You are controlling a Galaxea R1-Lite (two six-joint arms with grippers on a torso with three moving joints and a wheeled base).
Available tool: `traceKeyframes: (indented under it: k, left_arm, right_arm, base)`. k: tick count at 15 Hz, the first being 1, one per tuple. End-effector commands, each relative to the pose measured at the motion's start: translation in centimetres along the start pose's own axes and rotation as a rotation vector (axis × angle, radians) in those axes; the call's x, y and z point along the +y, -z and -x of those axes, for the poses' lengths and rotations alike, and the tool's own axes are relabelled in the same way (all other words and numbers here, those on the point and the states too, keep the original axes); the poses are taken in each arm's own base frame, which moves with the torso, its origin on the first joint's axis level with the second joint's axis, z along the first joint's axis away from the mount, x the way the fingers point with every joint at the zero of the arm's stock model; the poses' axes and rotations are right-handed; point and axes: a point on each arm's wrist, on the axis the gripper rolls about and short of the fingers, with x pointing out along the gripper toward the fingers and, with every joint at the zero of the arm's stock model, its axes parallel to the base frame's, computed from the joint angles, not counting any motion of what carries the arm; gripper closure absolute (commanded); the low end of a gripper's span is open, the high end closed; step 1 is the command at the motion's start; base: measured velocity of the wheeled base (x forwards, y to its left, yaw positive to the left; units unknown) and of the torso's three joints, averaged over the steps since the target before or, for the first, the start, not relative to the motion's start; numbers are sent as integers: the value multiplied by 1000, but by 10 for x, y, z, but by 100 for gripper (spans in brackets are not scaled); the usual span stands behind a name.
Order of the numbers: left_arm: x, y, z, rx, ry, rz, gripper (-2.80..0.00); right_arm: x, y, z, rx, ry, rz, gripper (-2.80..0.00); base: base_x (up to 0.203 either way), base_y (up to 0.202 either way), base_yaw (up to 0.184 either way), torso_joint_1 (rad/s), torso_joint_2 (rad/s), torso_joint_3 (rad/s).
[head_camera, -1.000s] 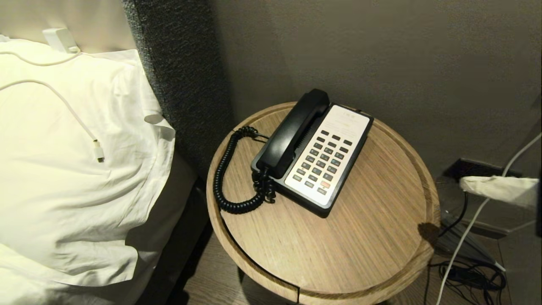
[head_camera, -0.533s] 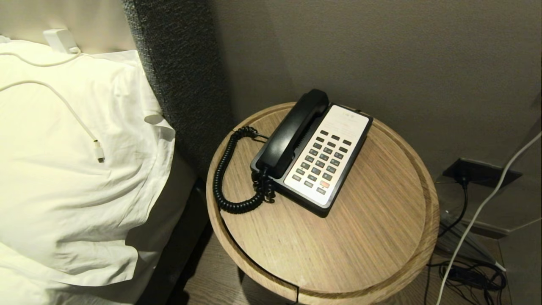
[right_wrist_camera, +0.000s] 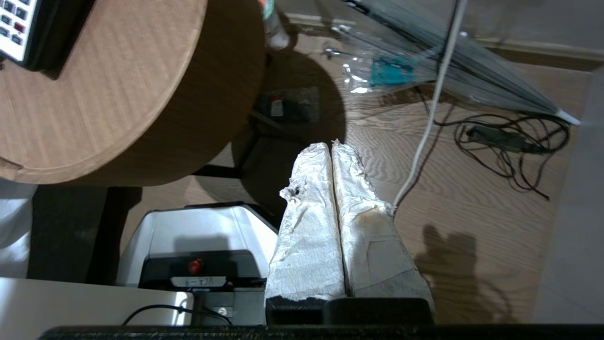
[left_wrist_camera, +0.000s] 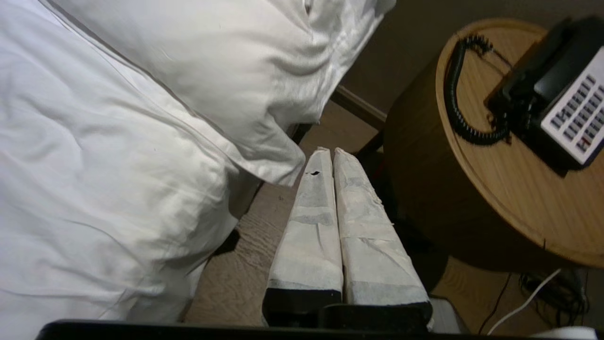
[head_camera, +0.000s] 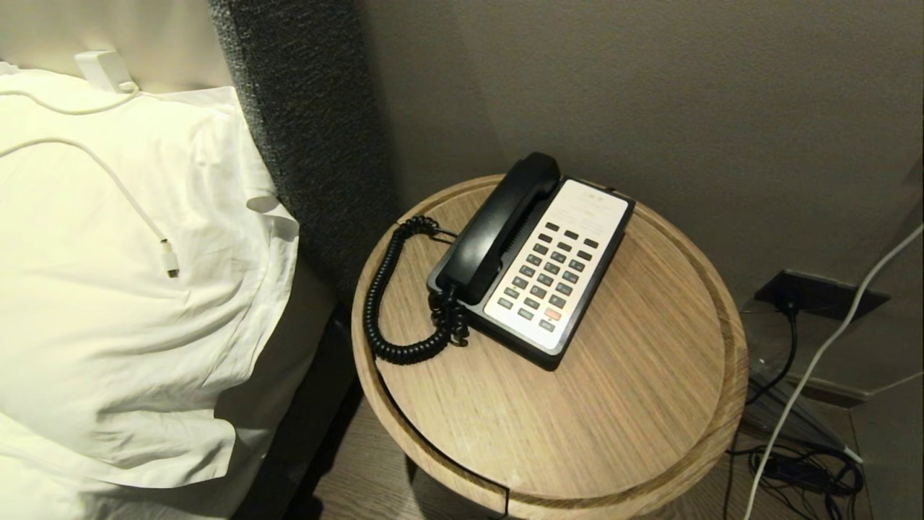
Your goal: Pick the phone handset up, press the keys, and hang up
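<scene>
The phone handset (head_camera: 498, 227) lies in its cradle along the left side of the black phone base (head_camera: 577, 318), which sits on a round wooden side table (head_camera: 650, 404) beside a bed. The keys (head_camera: 552, 278) run in rows down the cream faceplate, with 1 red-orange button near the bottom edge. The coiled cord (head_camera: 382, 303) loops from the handset's near end out across the tabletop towards the table's left rim.

Neither arm shows in the head view. The left gripper (left_wrist_camera: 328, 153) hangs low over the floor between the white pillow (left_wrist_camera: 226, 71) and the table, its 2 wrapped fingers pressed together on nothing. The right gripper (right_wrist_camera: 330, 147) is also low, over the wooden floor (right_wrist_camera: 472, 198) beside the table's right edge, fingers together and empty, near a white cable (right_wrist_camera: 427, 127).
</scene>
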Motion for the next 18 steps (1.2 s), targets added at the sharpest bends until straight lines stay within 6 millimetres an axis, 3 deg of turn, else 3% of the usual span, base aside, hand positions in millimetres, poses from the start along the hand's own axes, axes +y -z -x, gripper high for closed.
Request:
traceKeyframes:
  k: [1, 6, 8, 12, 15, 18]
  left_arm:
    - [5, 22, 2, 12, -1, -47, 0]
    - [16, 65, 5, 11, -17, -93, 0]
    - [22, 84, 2, 31, -27, -108, 0]
    - [23, 87, -2, 47, -30, -109, 0]
    - [23, 89, -3, 55, -30, -109, 0]
    - [23, 90, -5, 57, -33, -106, 0]
  right_arm:
    - [-4, 4, 6, -18, 6, -18, 0]
    - [2, 15, 14, 25, 42, -46, 0]
    - [6, 28, 24, 28, 61, -41, 0]
    - [17, 64, 42, 73, 81, -66, 0]
    - [30, 64, 49, 27, 166, -99, 0]
    - [34, 92, 45, 31, 127, -72, 0]
  base:
    - [0, 0, 0, 0, 0, 0]
    - [0, 0, 0, 0, 0, 0]
    - [0, 0, 0, 0, 0, 0]
    - [0, 0, 0, 0, 0, 0]
    - [0, 0, 0, 0, 0, 0]
    - [0, 0, 0, 0, 0, 0]
